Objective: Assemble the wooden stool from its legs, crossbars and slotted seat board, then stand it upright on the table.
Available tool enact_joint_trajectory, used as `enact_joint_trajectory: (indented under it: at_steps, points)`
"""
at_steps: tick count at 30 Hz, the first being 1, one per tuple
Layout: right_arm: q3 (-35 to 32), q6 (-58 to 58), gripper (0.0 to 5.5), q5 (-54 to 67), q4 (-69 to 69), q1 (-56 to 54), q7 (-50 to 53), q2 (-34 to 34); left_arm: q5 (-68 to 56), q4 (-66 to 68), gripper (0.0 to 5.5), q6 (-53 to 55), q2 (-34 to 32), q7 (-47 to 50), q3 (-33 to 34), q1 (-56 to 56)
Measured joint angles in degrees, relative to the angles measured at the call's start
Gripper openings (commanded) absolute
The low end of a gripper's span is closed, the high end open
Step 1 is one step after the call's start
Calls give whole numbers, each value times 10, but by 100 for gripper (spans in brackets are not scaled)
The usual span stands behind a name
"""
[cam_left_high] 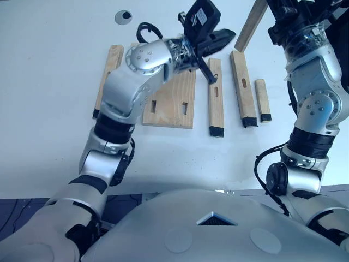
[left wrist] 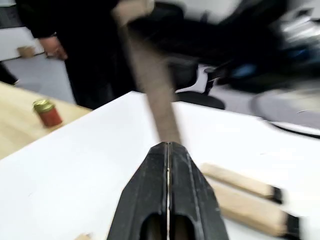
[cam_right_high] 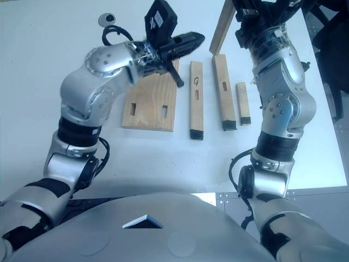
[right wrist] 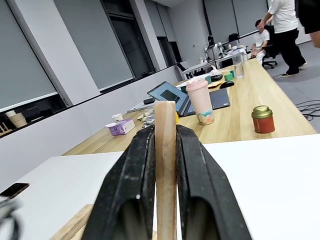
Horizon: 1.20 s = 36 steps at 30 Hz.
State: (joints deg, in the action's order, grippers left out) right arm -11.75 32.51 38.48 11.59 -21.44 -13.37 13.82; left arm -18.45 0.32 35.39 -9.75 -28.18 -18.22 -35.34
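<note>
The left gripper (cam_left_high: 226, 37) was moving to the right of the slotted seat board (cam_left_high: 177, 106), its fingers pressed together on nothing. The board lay flat on the table (cam_left_high: 54, 136), with a long leg (cam_left_high: 215, 95), a second leg (cam_left_high: 243, 87) and a short crossbar (cam_left_high: 263, 100) beside it. In the left wrist view, a blurred stick beyond the closed tips was possibly the raised leg (cam_left_high: 250, 26). In the right wrist view, the right gripper (right wrist: 165, 130) clamped that raised leg.

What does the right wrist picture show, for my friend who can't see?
The right gripper is shut on a long wooden stool piece. Behind it are the white table and a wooden desk with a pink cup, a laptop and a red tin.
</note>
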Motion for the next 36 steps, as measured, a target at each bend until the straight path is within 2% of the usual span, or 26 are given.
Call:
enact_joint_trajectory:
  at_steps: [3,5,8,11,14,16,18,21,23,25,28,31,34,36]
  points:
    - [9,20,39,21,8,-1,-4,-1,20,165,0,-51,36,-3,19,-53]
    - [12,21,39,22,8,-2,-5,-1,21,200,0,-65,48,-18,24,-59]
    - [15,20,39,21,8,-4,-4,-1,2,148,0,-54,51,-67,26,-51]
    - [18,13,39,10,1,-5,-1,0,-19,19,0,11,24,-123,-24,-20]
    - [24,0,39,-8,-5,-5,-1,0,-21,-80,0,63,-7,-142,-56,-4]
    - [26,-5,39,-8,-5,-5,-1,-1,-26,-96,0,75,-9,-138,-54,-2]
    - [29,-5,39,-7,-5,-5,-2,-6,-23,-68,0,70,13,-116,-42,-6]
    - [30,-5,39,-5,-4,-7,-2,-20,-4,58,0,56,56,-47,5,-42]
    - [29,-5,39,-3,-3,-8,-5,-20,18,157,0,55,62,12,48,-63]
    - [26,-4,39,-3,-3,-7,-6,-18,22,190,0,55,54,28,74,-63]
    - [12,-4,39,-2,-3,-6,-11,-14,11,130,0,56,49,2,81,-39]
    - [-26,21,39,0,-5,-5,-14,35,-6,31,0,67,27,-24,71,30]
    - [-76,79,39,4,-12,-1,-15,114,8,-2,0,69,-20,14,121,129]
    - [-105,114,39,22,-9,17,-13,135,12,-11,0,60,-35,48,171,157]
